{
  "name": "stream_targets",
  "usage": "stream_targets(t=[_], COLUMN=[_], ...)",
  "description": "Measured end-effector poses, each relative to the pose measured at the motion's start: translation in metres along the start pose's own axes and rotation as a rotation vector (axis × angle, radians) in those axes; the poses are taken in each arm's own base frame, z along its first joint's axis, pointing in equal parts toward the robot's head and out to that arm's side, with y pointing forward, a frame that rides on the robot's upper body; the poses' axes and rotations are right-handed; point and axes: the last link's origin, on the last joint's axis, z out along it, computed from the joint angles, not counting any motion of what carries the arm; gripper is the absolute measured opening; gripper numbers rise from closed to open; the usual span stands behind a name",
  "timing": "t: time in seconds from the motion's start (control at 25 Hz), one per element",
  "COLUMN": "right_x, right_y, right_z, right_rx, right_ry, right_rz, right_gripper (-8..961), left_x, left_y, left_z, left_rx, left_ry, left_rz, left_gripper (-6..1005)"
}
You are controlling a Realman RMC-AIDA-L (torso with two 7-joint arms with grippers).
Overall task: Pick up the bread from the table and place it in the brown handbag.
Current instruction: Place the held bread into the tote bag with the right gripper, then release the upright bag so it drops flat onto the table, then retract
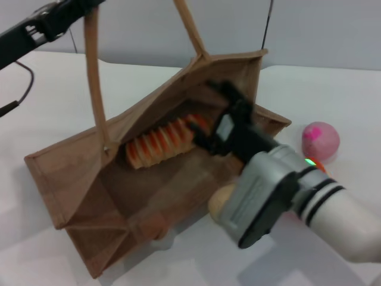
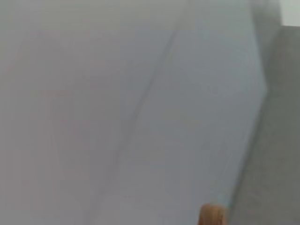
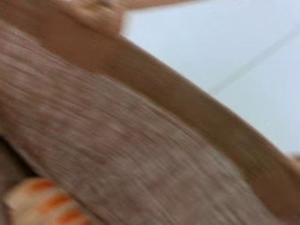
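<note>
The brown handbag (image 1: 89, 196) lies on the white table (image 1: 47, 95) with its mouth open. The striped orange and cream bread (image 1: 164, 142) lies inside it against the back wall. My right gripper (image 1: 212, 117) reaches into the mouth of the bag at the bread's right end, with its black fingers spread apart. My left gripper (image 1: 55, 18) is high at the back left, shut on one handle (image 1: 94, 77) and holding it up. The right wrist view shows the bag's woven wall (image 3: 117, 140) and an end of the bread (image 3: 42, 204). The left wrist view shows a bit of the handle (image 2: 213, 215).
A round beige bun (image 1: 221, 200) lies on the table just in front of the bag, partly hidden under my right wrist. A pink ball (image 1: 320, 138) lies to the right of the bag. The bag's second handle (image 1: 189, 27) stands up at the back.
</note>
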Motion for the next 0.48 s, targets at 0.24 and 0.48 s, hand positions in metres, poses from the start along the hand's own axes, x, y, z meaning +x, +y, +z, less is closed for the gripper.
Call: stream_targets(t=[0.24, 0.48], right_x=[0.028, 0.047], right_y=[-0.026, -0.045], right_z=[-0.025, -0.053], right_rx=[0.238, 0.460], right_ry=[0.070, 0.064], right_rz=[0.057, 0.142], right_gripper=[897, 893], left_x=[-0.007, -0.021], left_y=[-0.018, -0.030], left_z=[-0.014, -0.011], left_rx=[0.159, 0.256], left_ry=[0.028, 0.024], left_rz=[0.006, 0.032], left_gripper=[126, 126])
